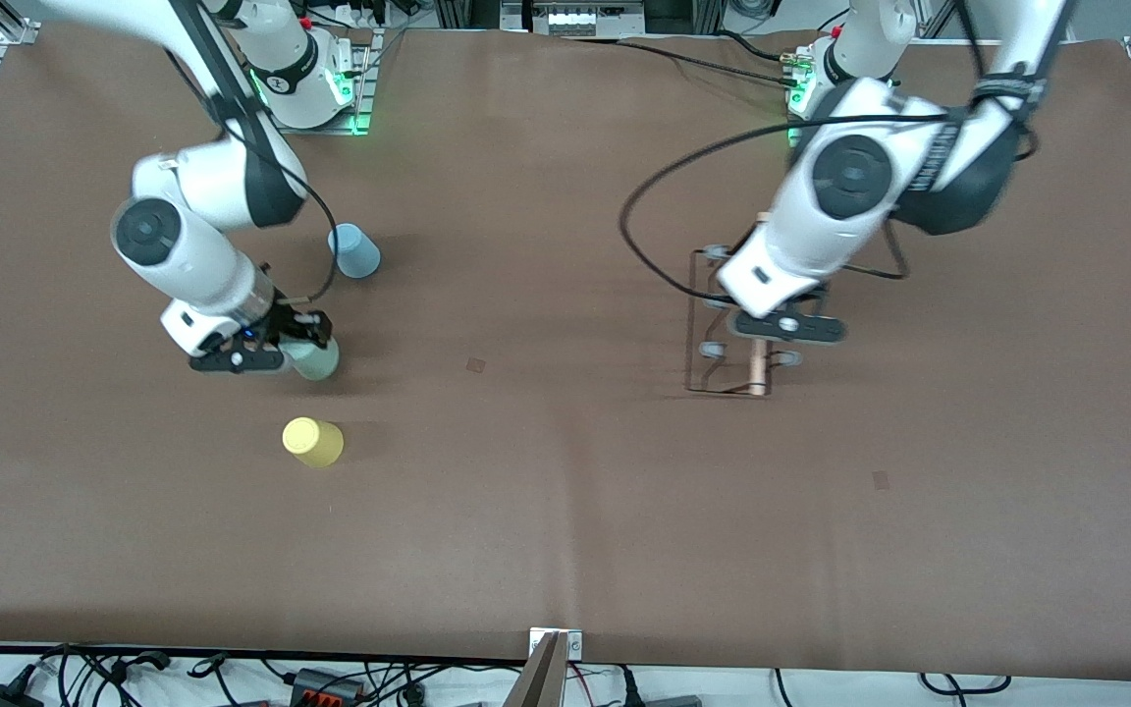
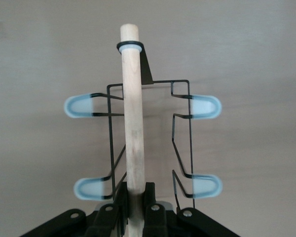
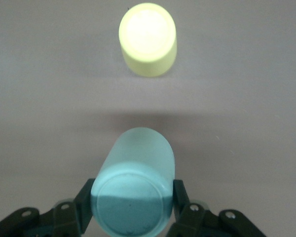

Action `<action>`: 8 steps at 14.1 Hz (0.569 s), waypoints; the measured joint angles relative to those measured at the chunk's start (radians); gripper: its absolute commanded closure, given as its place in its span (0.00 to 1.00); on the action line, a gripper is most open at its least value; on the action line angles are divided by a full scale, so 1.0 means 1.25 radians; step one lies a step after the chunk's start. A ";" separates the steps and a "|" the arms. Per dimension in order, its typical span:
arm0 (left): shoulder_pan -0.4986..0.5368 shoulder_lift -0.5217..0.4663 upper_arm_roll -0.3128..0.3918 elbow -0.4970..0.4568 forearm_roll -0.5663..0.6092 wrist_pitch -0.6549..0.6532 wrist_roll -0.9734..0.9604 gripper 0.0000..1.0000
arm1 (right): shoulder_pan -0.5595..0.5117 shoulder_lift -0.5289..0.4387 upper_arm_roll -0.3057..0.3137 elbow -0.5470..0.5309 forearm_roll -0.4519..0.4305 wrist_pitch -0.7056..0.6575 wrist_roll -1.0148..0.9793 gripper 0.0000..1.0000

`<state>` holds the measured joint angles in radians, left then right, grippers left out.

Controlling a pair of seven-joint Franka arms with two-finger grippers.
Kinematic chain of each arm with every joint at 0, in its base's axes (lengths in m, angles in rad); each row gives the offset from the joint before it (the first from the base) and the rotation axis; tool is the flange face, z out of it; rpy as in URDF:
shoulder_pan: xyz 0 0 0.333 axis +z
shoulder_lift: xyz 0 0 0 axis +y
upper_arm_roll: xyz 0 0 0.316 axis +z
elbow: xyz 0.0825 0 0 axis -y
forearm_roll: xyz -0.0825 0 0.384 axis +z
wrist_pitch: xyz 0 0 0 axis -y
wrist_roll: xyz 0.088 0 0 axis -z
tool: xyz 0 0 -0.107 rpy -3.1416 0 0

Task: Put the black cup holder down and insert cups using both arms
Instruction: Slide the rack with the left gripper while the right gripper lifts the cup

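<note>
The brown counter (image 1: 565, 511) lies under everything: toward the left arm's end the rack (image 1: 708, 324) has its wooden rod (image 2: 133, 123) clamped in the left claw (image 2: 134, 205), its pale-tipped prongs (image 2: 81, 106) sticking out to both sides. Toward the right arm's end, the right claw (image 3: 133, 202) is clamped on the grey-green cup (image 3: 135, 182), with the blue cup (image 1: 355, 251) farther from the front camera and the yellow cup (image 1: 312, 441) nearer to it, each standing apart upside down.

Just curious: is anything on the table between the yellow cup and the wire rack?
No: between the yellow cup and the black cup holder, the front view shows only bare table.
</note>
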<state>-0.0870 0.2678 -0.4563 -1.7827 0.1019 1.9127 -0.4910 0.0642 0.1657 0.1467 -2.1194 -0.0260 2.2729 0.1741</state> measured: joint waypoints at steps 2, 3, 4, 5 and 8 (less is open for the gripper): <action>-0.050 0.021 -0.001 0.003 0.001 0.037 -0.064 0.97 | -0.002 -0.081 -0.001 -0.001 0.000 -0.084 -0.052 0.88; -0.070 0.033 -0.002 0.003 0.001 0.060 -0.090 0.97 | -0.003 -0.117 -0.002 -0.001 0.000 -0.119 -0.077 0.88; -0.086 0.047 -0.002 0.003 0.001 0.084 -0.106 0.97 | -0.006 -0.146 -0.003 -0.002 0.000 -0.151 -0.094 0.88; -0.098 0.060 -0.002 0.003 0.001 0.112 -0.117 0.97 | -0.008 -0.169 -0.005 -0.003 0.000 -0.179 -0.106 0.88; -0.124 0.098 -0.002 0.004 0.012 0.170 -0.156 0.97 | -0.011 -0.200 -0.009 -0.009 0.000 -0.224 -0.124 0.88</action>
<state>-0.2416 0.3904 -0.4585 -1.7783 0.1165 2.1253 -0.6865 0.0509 -0.0849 0.1354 -2.1302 -0.0260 1.9933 0.0186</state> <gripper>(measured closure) 0.837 0.339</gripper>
